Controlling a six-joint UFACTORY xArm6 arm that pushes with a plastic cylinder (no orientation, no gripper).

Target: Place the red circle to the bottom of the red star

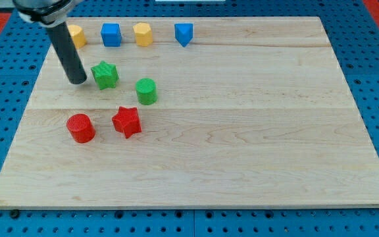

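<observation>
The red circle (81,127) lies on the wooden board at the view's left, just left of the red star (127,121), with a small gap between them. My tip (77,81) rests on the board above the red circle and just left of the green star (104,74). It touches neither red block.
A green circle (146,91) sits up and right of the red star. Along the view's top stand a yellow block (76,35), a blue cube (111,34), a yellow block (143,33) and a blue block (184,33). The board's left edge (25,112) is near.
</observation>
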